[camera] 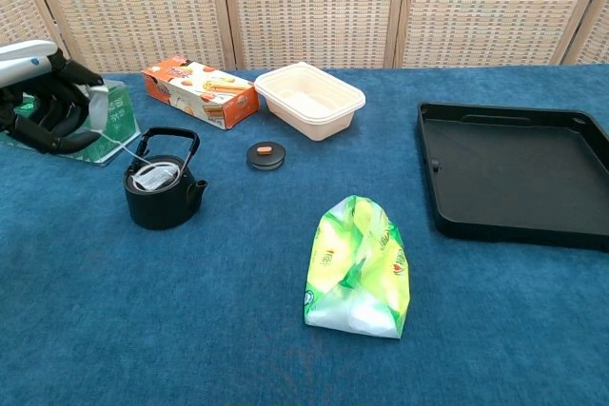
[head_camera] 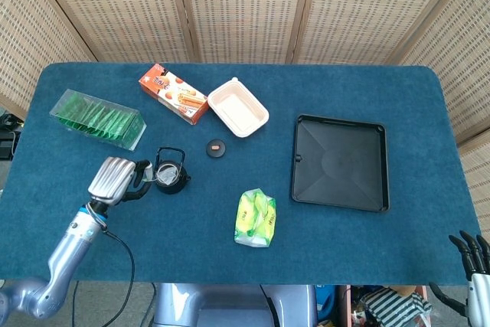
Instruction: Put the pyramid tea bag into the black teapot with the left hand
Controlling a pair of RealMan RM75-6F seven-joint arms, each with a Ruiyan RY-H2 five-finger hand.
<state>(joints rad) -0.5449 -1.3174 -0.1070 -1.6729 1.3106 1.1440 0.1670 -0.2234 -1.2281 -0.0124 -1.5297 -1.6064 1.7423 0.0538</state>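
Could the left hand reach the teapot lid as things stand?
Probably yes: the left hand is beside the black teapot, and the small lid lies just beyond on bare cloth, the teapot between.

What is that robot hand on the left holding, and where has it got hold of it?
The left hand pinches the paper tag end of the tea bag's string. The pyramid tea bag itself sits inside the black teapot.
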